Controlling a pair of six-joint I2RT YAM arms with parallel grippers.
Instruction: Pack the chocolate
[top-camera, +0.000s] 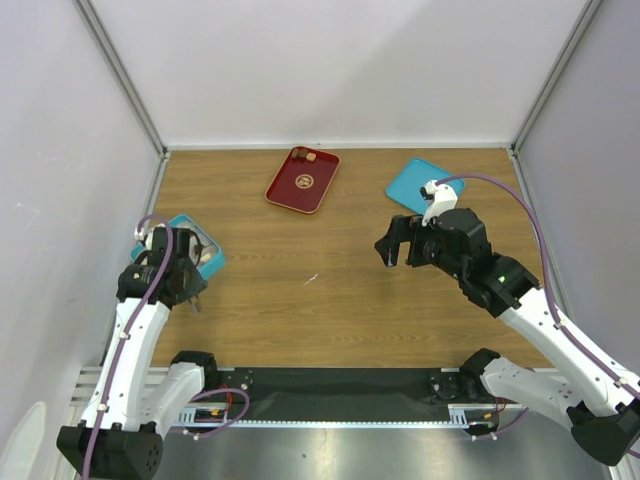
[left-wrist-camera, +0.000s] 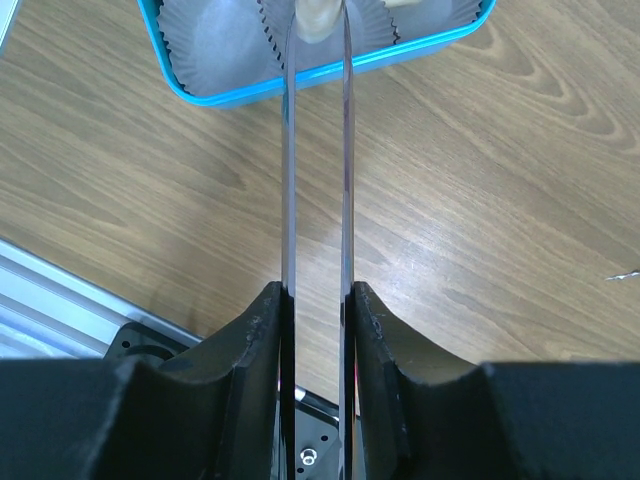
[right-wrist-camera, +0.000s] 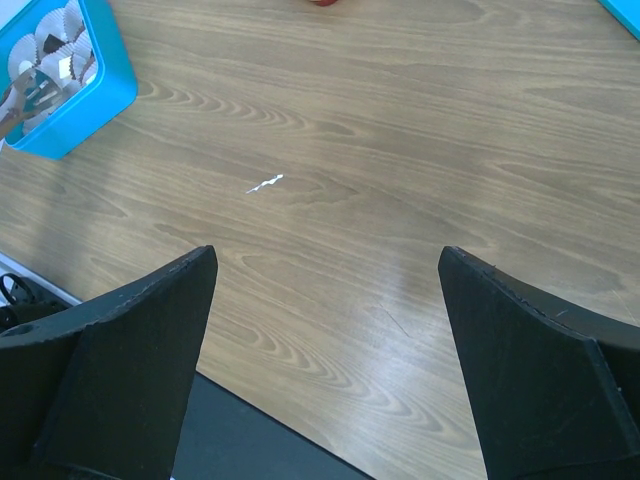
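My left gripper (top-camera: 185, 280) (left-wrist-camera: 318, 300) is shut on a pair of metal tweezers (left-wrist-camera: 290, 150). The blades reach into the teal box (top-camera: 205, 262) (left-wrist-camera: 250, 92), which is lined with white paper cups (left-wrist-camera: 205, 40). A pale chocolate (left-wrist-camera: 318, 20) sits between the tweezer tips over a cup, cut off by the frame edge. A few more chocolate pieces (top-camera: 307, 155) lie at the far end of the red tray (top-camera: 300, 185). My right gripper (top-camera: 398, 250) (right-wrist-camera: 325, 260) is open and empty above the bare table.
The teal lid (top-camera: 425, 185) lies at the back right, just behind my right arm. A small white scrap (top-camera: 312, 279) (right-wrist-camera: 265, 183) lies mid-table. The teal box (right-wrist-camera: 60, 110) also shows in the right wrist view. White walls enclose the table.
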